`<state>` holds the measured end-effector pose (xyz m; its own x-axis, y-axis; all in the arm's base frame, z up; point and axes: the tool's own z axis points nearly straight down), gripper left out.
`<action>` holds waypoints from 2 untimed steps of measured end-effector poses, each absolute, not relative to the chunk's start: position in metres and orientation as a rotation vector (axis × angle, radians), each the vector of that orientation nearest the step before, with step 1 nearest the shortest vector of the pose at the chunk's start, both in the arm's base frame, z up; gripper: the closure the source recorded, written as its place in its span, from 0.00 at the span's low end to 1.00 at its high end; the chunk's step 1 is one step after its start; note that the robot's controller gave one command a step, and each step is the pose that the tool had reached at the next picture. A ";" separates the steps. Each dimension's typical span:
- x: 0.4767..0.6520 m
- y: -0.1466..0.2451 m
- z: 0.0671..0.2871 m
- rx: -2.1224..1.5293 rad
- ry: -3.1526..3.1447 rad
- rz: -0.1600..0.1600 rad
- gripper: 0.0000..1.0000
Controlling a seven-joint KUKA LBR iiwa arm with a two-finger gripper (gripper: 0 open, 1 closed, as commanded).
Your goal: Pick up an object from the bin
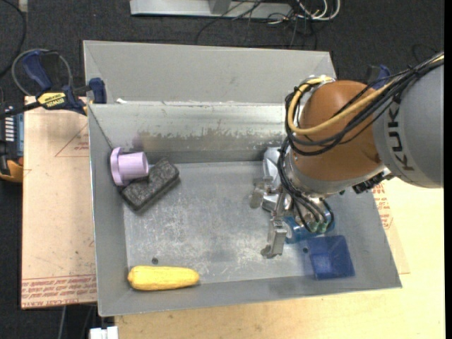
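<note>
1. Nearest to the tool (272, 246): a blue square pad (329, 258), lying flat on the floor of the grey bin (212, 217), in the front right corner and close to the front wall.
2. Probably light and somewhat soft, judging by the low, flat build; little risk of breakage.
3. Hard to take from above across the full width. Better taken at the left edge, the one toward the tool, or across a free corner, keeping clear of the bin wall.
4. Likely to slide on the smooth metal floor if nudged sideways, so best closed on squarely and gently.
5. In looks: deep blue, roughly square, thin, matte, with a plain top face; far edge partly hidden under the robot's wrist.
6. Tool low over the bin floor, just left of the pad and seemingly apart from it; nothing seen pinched. Spread or pressed together: cannot tell from this angle.
7. Well apart, at the left: a lilac cup (128, 165) on its side, touching a dark grey block (150, 184); near the front wall, a yellow cob-shaped thing (163, 278).
</note>
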<state>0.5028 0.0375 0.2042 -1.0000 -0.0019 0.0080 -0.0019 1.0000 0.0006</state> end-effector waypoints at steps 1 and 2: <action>0.504 0.037 0.209 -0.001 -3.142 -0.002 0.00; 0.518 -0.076 0.070 0.114 -3.135 -0.011 0.00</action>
<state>0.5183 -0.0761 0.0697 -0.9973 -0.0727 0.0040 -0.0727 0.9973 0.0069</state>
